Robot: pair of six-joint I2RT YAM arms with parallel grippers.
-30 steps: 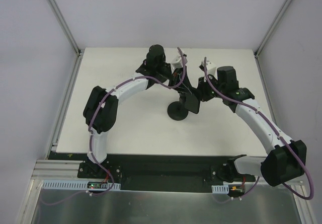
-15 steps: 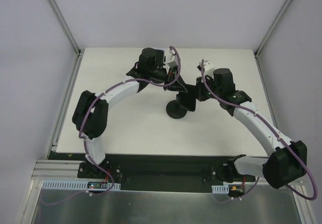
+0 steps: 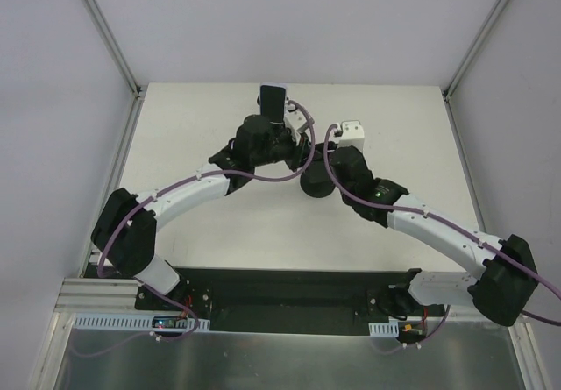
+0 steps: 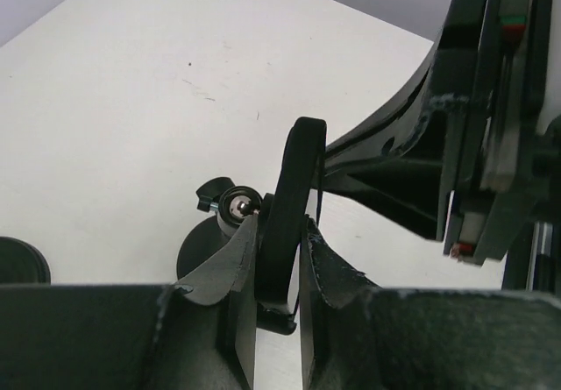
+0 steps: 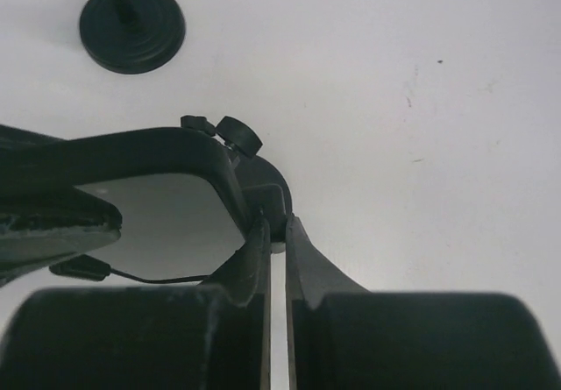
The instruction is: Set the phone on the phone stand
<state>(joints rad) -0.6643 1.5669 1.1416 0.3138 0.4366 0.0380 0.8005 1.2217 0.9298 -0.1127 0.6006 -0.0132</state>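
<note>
both arms, the left arm (image 3: 193, 184) and the right arm (image 3: 429, 228), were bent in over the stand (image 3: 314, 184), both at work on its head. a part of the stand (image 4: 294, 180), a thin dark slab seen edge-on, stood upright at the stand's head beside its ball joint, with the left gripper (image 4: 280, 228) clamped on its faces. the right gripper (image 5: 276, 223) had its fingers almost together at the bracket behind; whether they gripped we could not tell.
</note>
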